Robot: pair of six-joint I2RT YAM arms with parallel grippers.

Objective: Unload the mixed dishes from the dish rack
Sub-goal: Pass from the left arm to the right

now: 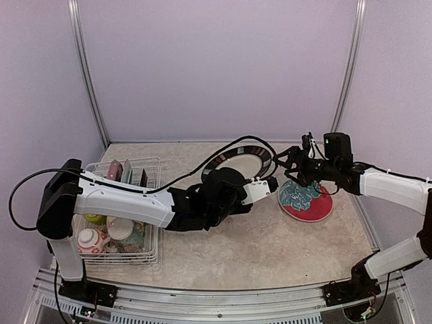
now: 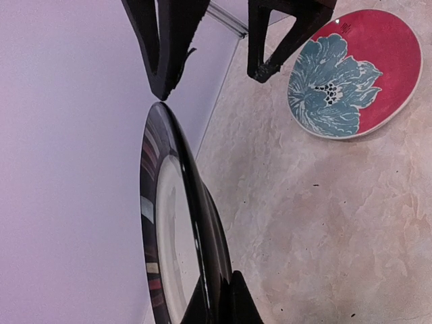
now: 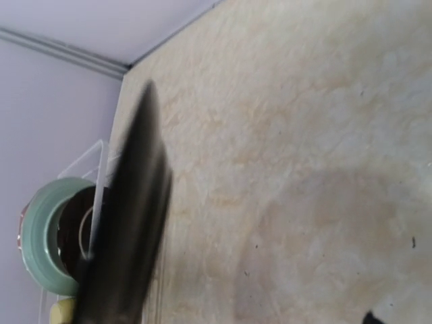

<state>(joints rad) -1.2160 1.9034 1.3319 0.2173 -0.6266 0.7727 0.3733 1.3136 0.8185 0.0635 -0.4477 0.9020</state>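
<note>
A white wire dish rack (image 1: 145, 160) is seen at the left of a marbled table (image 1: 270, 250), and everything else is placed from it here. To the right of the rack and apart from it, a black-rimmed cream plate (image 1: 237, 162) is held tilted, its cream face shown to the overhead camera. The plate is gripped by the left gripper (image 2: 217, 297), whose two dark fingers are pressed together on either side of the rim in the left wrist view. Whether the plate's lower edge touches the table cannot be told.

Farther right of the rack, well apart from it, a dark red floral plate (image 2: 358, 74) with a blue-green flower is laid flat on the table. The right gripper (image 2: 212, 81) is held on the side of the cream plate away from the rack, near the floral plate's edge. Its fingers are spread apart and nothing is held between them.

Inside the rack, a pale teal plate (image 1: 126, 172) is stood upright in the rear slots. A lime-green bowl (image 1: 94, 218) and a red-white patterned bowl (image 1: 91, 238) are seen toward the rack's front left.

In the right wrist view, the frame is crossed by a blurred dark band that cannot be identified.
</note>
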